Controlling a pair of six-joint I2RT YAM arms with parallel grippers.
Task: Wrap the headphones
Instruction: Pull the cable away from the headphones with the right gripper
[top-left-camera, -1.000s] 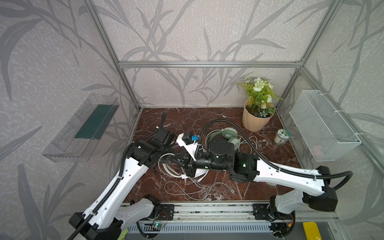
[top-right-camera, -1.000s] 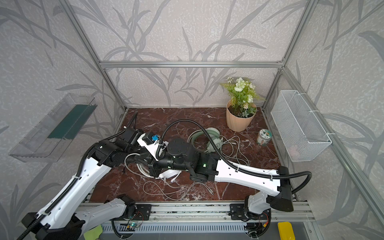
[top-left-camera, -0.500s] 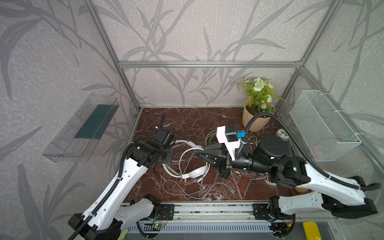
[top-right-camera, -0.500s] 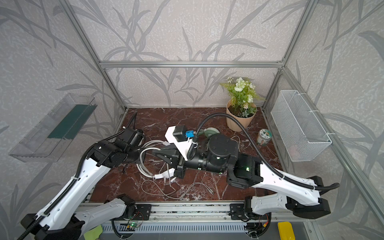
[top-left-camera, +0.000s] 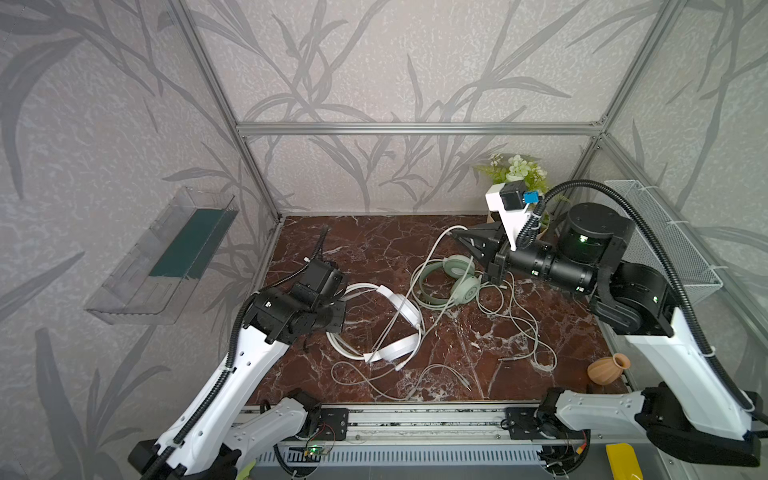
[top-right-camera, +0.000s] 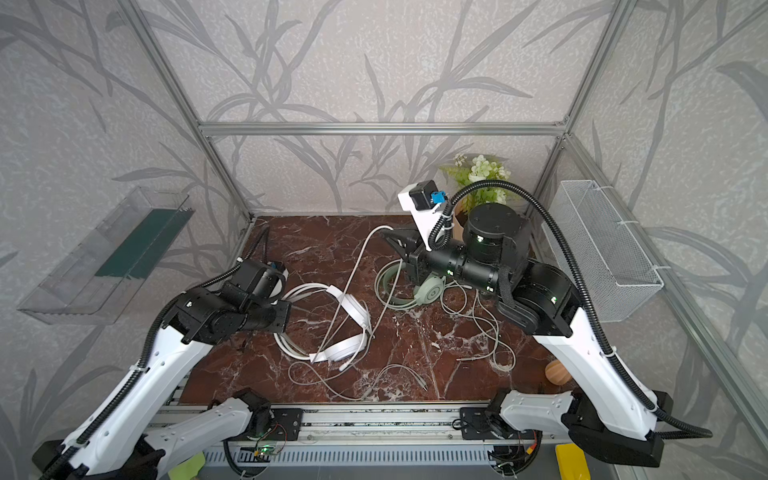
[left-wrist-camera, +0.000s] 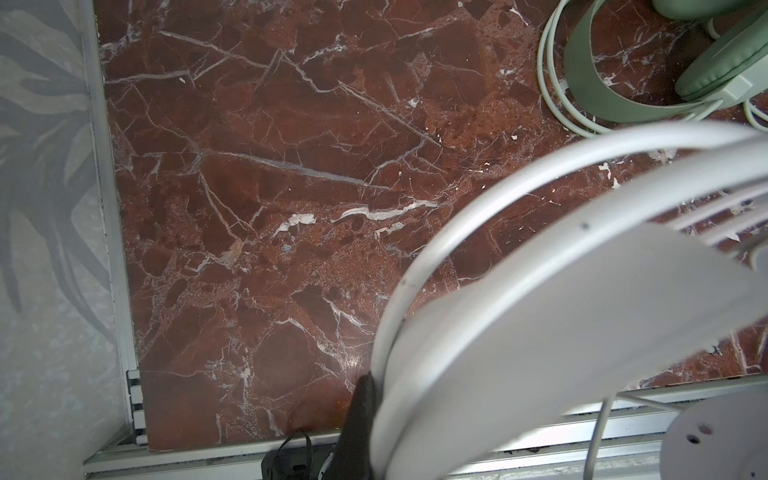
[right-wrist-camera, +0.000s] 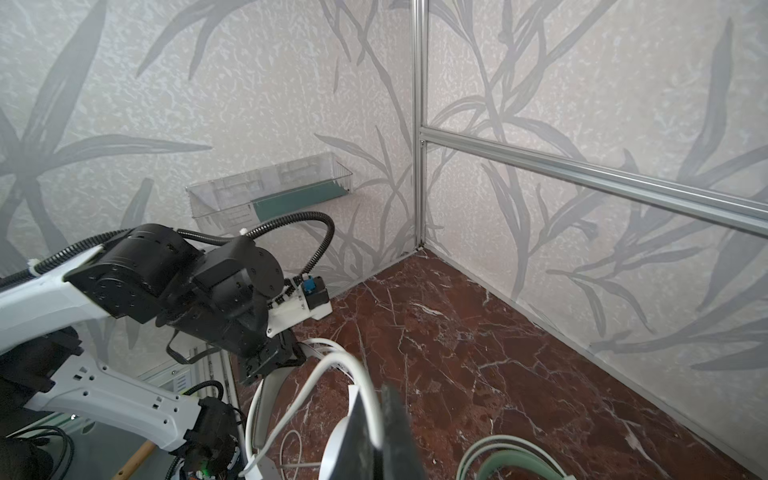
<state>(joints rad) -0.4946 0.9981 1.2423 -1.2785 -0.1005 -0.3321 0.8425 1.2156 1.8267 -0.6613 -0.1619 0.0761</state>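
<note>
The right fingers (top-left-camera: 473, 241), pinching the white cable (top-left-camera: 428, 259), have swung away from the white headphones (top-left-camera: 405, 309), pulling it up in a loose curve; the left fingers (right-wrist-camera: 268, 359) stay clamped on the headband (left-wrist-camera: 582, 316), seemingly ready for winding

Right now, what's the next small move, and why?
Probably swing the right tool toward the white headset to lay its cable around the headband: the cable runs loosely up from the headset to that shut tool, while the left tool clamps the headband.
</note>
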